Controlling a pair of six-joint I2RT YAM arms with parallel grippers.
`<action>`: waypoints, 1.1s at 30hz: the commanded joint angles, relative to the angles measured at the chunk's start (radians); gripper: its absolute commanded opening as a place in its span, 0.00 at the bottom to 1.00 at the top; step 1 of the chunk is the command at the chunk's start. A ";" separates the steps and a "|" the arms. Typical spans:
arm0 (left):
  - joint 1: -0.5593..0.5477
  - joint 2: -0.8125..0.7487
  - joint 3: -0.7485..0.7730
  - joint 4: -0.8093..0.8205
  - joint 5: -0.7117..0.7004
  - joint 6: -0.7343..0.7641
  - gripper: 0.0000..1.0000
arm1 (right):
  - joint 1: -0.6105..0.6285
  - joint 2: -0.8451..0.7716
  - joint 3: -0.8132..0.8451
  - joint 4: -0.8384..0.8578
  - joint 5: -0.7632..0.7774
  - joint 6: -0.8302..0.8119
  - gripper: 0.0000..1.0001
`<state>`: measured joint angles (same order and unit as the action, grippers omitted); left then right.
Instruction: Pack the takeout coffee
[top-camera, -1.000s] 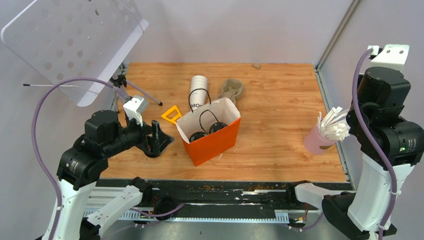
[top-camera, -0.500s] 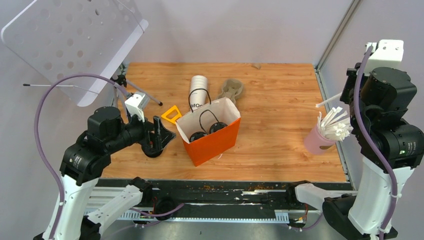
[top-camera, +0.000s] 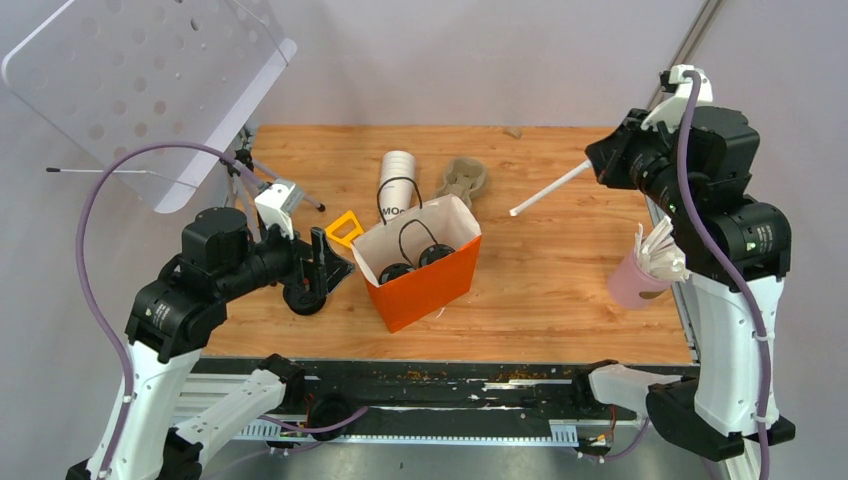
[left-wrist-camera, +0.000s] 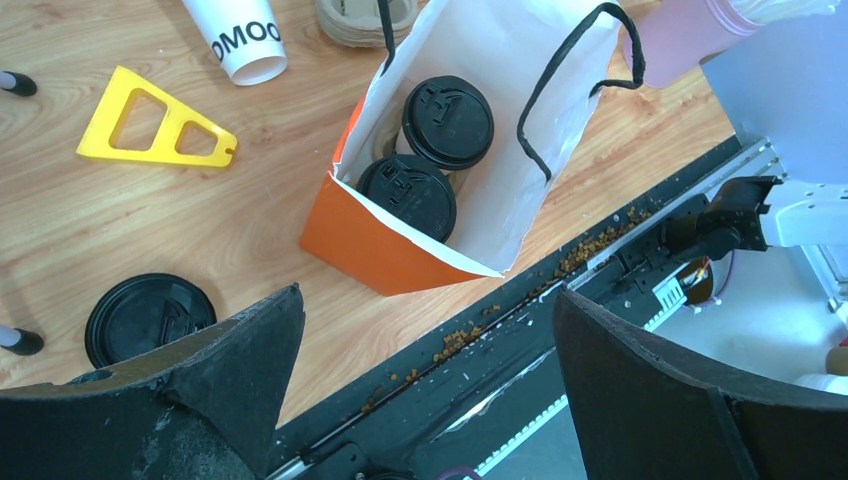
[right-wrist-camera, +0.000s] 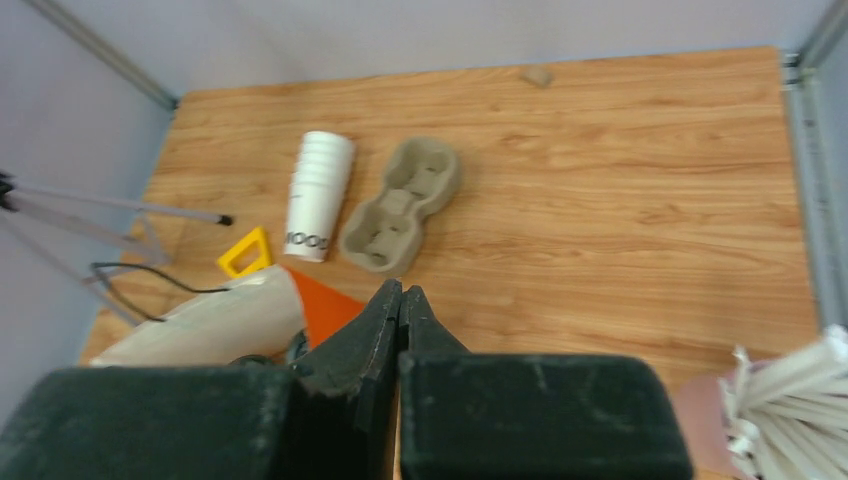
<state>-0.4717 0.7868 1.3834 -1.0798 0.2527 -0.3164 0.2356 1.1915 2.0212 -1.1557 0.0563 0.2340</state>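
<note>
The takeout coffee shows as two black-lidded cups (top-camera: 397, 272) (left-wrist-camera: 447, 120) standing inside the open orange bag (top-camera: 425, 285) (left-wrist-camera: 390, 255); only their lids show. My left gripper (top-camera: 322, 262) (left-wrist-camera: 428, 300) hangs open and empty just left of the bag, above a loose black lid (left-wrist-camera: 148, 318). My right gripper (top-camera: 598, 160) (right-wrist-camera: 400, 292) is raised over the table's far right, shut on a white straw (top-camera: 548, 188) that slants down toward the bag. That straw is hidden in the right wrist view.
A lying stack of lidless white cups (top-camera: 396, 182) (right-wrist-camera: 320, 195), a cardboard cup carrier (top-camera: 462, 180) (right-wrist-camera: 400, 205) and a yellow triangle (top-camera: 343, 228) sit behind the bag. A pink cup of straws (top-camera: 640, 272) stands at the right edge. A tripod (top-camera: 262, 180) is far left.
The right arm has moved away from the pink cup and swung left, carrying one straw out with it. The left gripper has barely moved.
</note>
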 joint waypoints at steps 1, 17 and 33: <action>-0.004 0.007 0.033 0.032 0.009 -0.006 1.00 | 0.076 0.000 0.008 0.099 -0.108 0.139 0.00; -0.004 0.013 0.050 0.013 -0.010 0.001 1.00 | 0.477 0.123 0.030 0.221 0.045 0.209 0.00; -0.004 0.008 0.052 0.012 -0.024 0.021 1.00 | 0.547 0.152 0.195 0.179 0.121 0.179 0.00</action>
<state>-0.4717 0.7994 1.4151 -1.0843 0.2329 -0.3092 0.7635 1.3613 2.1880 -0.9966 0.1608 0.3954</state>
